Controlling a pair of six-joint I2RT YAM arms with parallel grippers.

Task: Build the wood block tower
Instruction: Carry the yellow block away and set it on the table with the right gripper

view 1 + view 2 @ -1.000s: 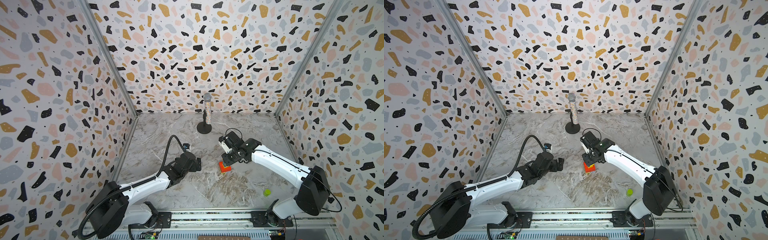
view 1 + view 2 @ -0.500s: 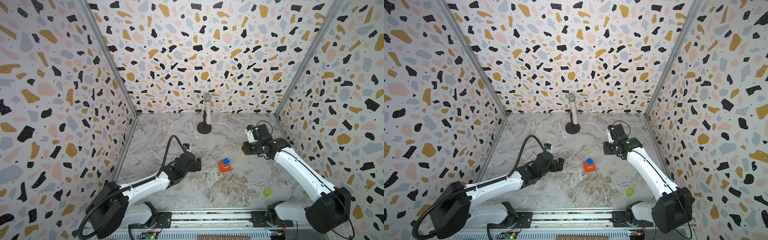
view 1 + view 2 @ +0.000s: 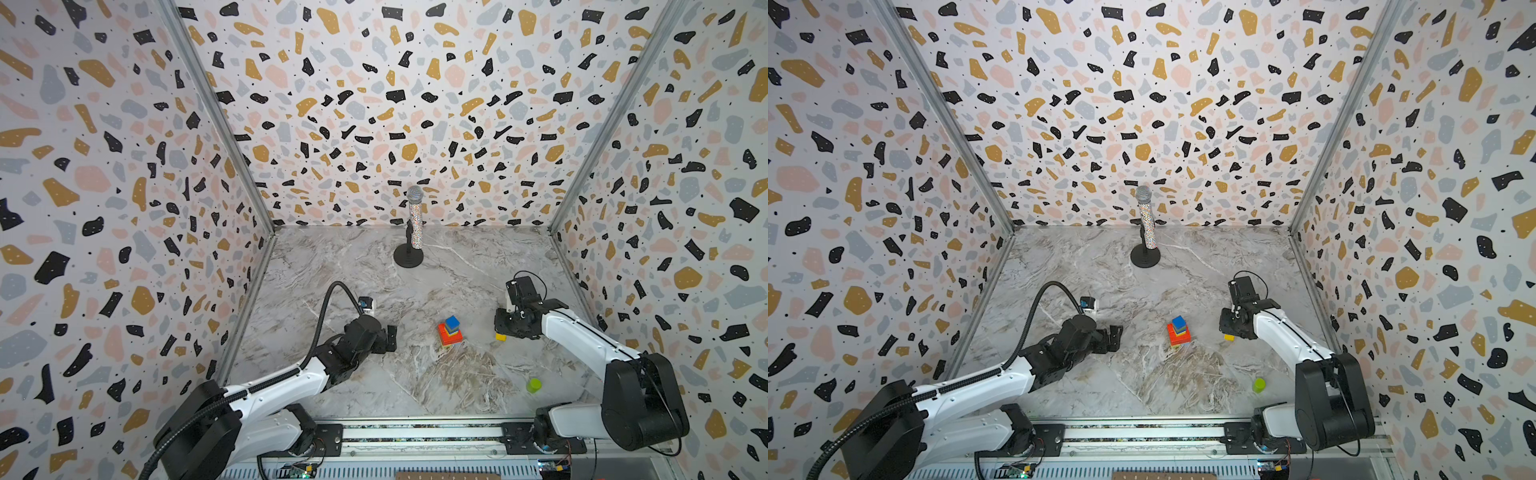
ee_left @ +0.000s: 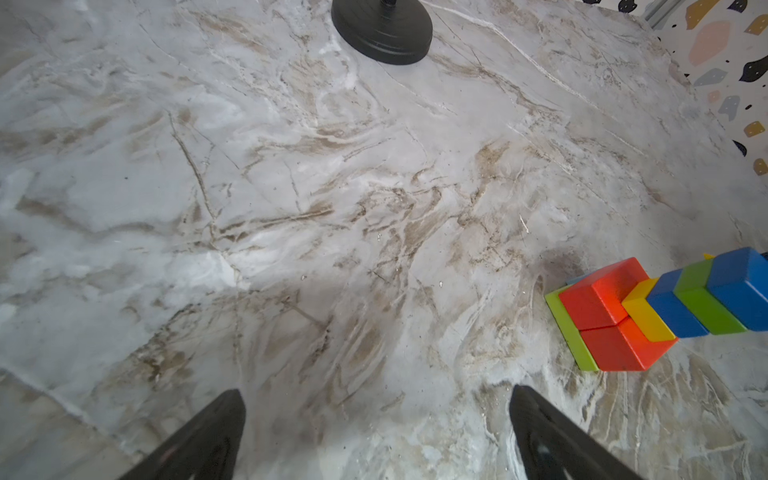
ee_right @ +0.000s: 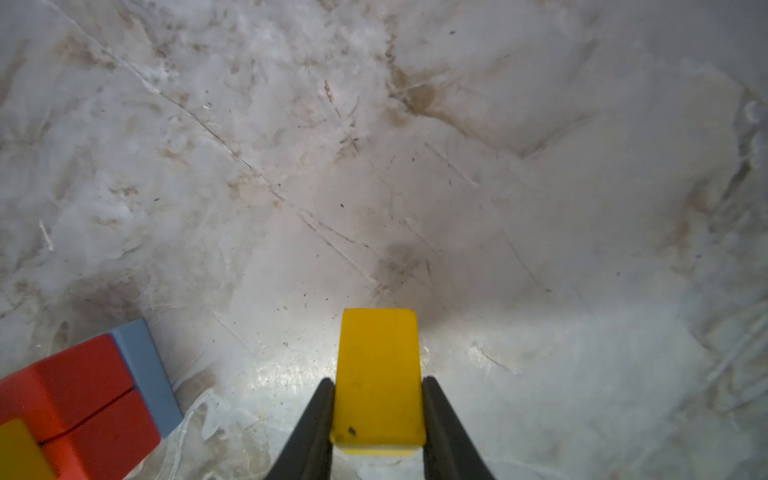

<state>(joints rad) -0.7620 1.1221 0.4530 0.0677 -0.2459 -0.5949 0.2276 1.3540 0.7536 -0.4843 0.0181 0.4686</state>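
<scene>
The tower [image 3: 450,331] [image 3: 1179,331] stands mid-table: red bricks at the base on flat green and light blue pieces, then yellow, blue and green, with a blue cube on top. Its stack also shows in the left wrist view [image 4: 648,307], and its red base shows in the right wrist view [image 5: 83,399]. My right gripper [image 3: 501,332] [image 3: 1228,332] [image 5: 377,386] is shut on a yellow wood block [image 5: 377,374], low by the table, right of the tower. My left gripper [image 3: 390,338] [image 3: 1115,337] [image 4: 376,399] hangs open and empty left of the tower.
A glittery microphone [image 3: 414,224] [image 3: 1148,226] on a round black stand [image 4: 382,29] stands at the back centre. A lime-green cylinder [image 3: 533,385] [image 3: 1259,385] sits front right. Patterned walls close in the left, back and right sides.
My right gripper left the tower, swung off to the right, and now sits low and closer in, right of the tower, with the yellow block. The left arm has shifted a little toward the front left.
</scene>
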